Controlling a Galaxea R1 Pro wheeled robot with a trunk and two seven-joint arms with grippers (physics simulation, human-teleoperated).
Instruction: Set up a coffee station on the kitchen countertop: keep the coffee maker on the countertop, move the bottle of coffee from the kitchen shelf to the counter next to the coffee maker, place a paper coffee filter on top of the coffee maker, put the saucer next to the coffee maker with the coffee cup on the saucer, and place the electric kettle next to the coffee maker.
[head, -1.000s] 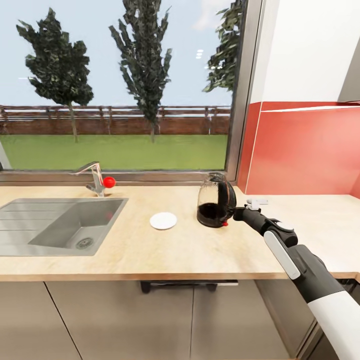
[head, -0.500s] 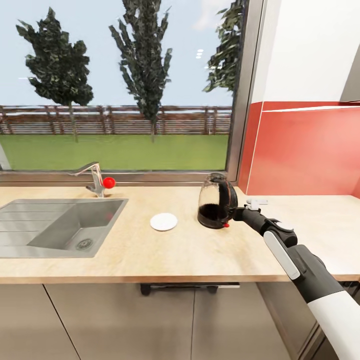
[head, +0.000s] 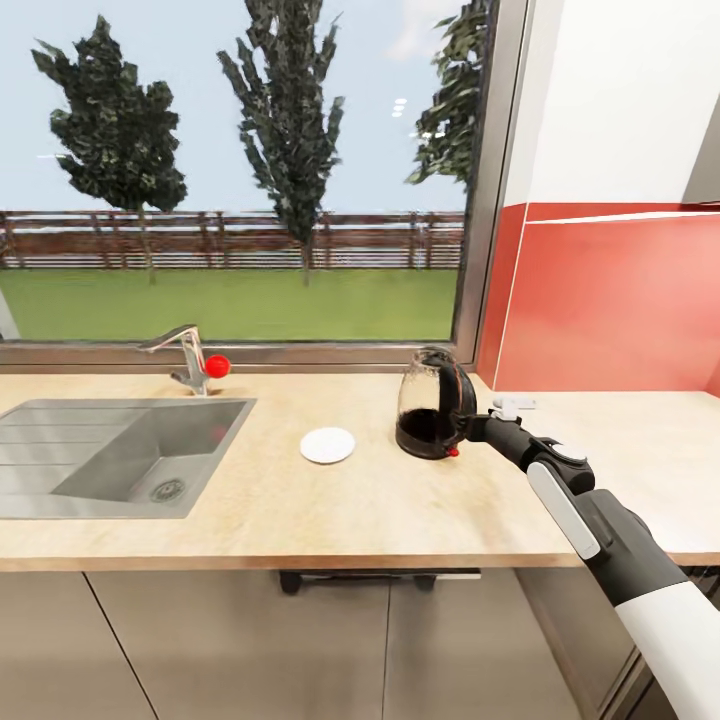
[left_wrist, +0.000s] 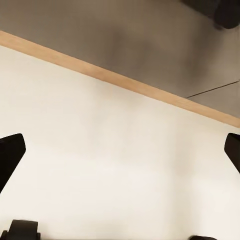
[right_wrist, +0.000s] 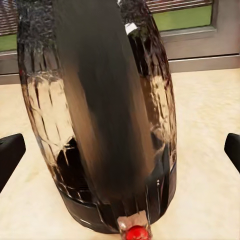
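The electric kettle (head: 432, 417), dark glass with a black handle and a small red switch at its base, stands upright on the wooden countertop (head: 380, 510) near the window corner. My right gripper (head: 470, 428) reaches to the kettle's handle side. In the right wrist view the kettle (right_wrist: 100, 115) is very close, its black handle between the wide-apart fingertips (right_wrist: 10, 155), and the right gripper (right_wrist: 120, 150) is open. A small white saucer (head: 327, 445) lies flat on the counter left of the kettle. My left gripper (left_wrist: 120, 150) is open over a pale surface, holding nothing.
A steel sink (head: 120, 455) with a faucet (head: 185, 355) and red knob is set into the counter at the left. A large window runs along the back, and a red wall panel (head: 610, 300) stands at the right. Cabinet fronts lie below the counter edge.
The head view has shifted very slightly. The kettle, the saucer and my right arm keep their places.
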